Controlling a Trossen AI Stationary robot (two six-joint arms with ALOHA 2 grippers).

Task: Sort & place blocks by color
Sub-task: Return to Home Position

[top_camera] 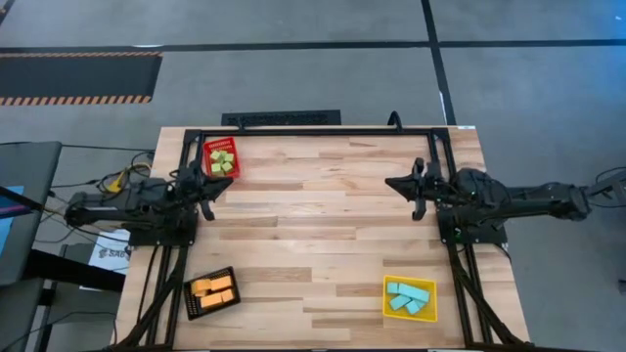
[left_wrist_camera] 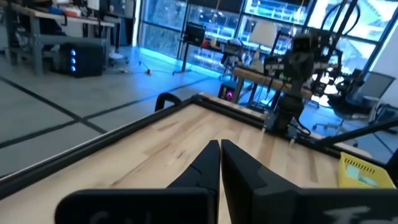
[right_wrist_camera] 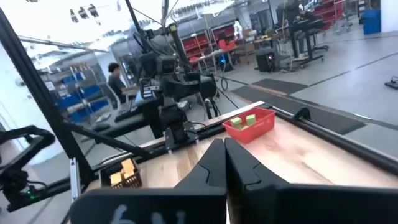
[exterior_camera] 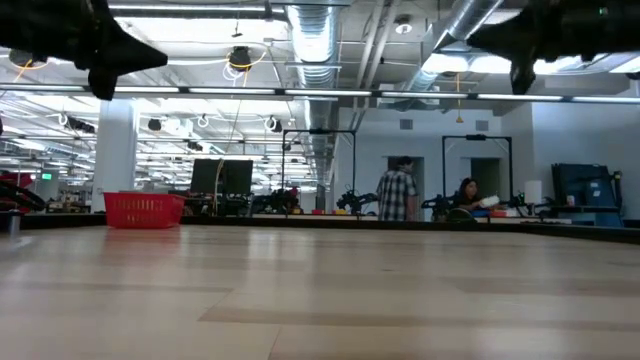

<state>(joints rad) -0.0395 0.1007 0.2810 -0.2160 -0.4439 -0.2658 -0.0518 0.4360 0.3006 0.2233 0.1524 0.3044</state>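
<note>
The light green blocks lie in the red bin at the table's far left. Orange blocks fill the black bin at the near left. Cyan blocks lie in the yellow bin at the near right. My left gripper hangs shut and level at the left edge, above the table, holding nothing; its fingertips meet. My right gripper hangs shut and level at the right edge, also with nothing in it, fingertips together.
The wooden tabletop stretches bare between the three bins. A black frame rail runs along the far edge. People stand in the room beyond the table, well away from the arms.
</note>
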